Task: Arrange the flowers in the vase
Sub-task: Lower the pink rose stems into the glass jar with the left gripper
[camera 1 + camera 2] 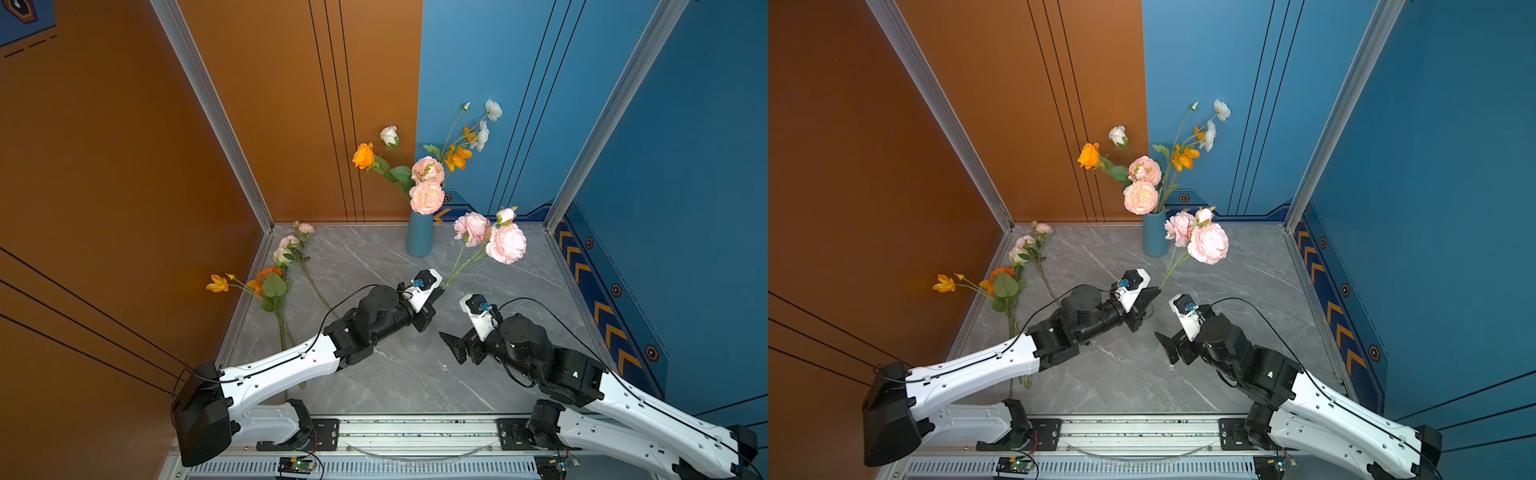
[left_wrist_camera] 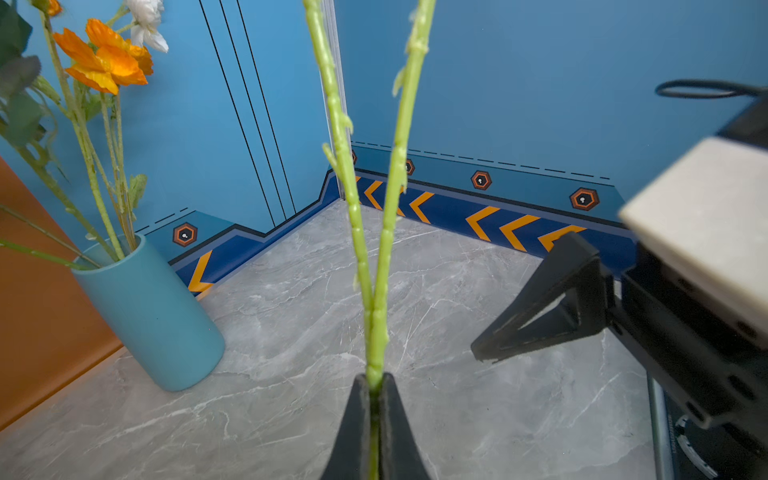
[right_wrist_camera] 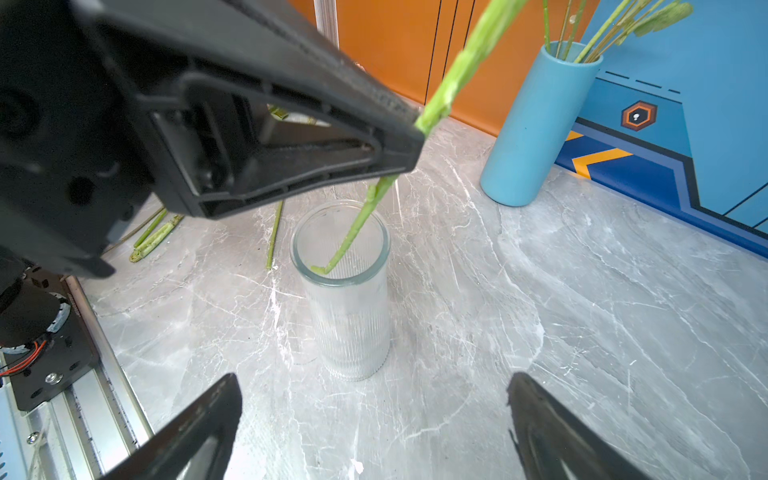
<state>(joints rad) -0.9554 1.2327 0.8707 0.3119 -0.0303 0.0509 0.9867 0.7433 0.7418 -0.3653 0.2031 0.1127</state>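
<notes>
Stem (image 3: 357,226) of pink flowers (image 1: 505,243), being pinched by left gripper (image 2: 375,384), dipping into glass vase (image 3: 349,316) near centre of both top views; right gripper (image 3: 372,377) gaping beside.

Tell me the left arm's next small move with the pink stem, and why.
Probably ease the left gripper straight down a little: it is shut on the pink flower stem, whose tip reaches only into the mouth of the clear glass vase, so letting go now might tip it out.
</notes>
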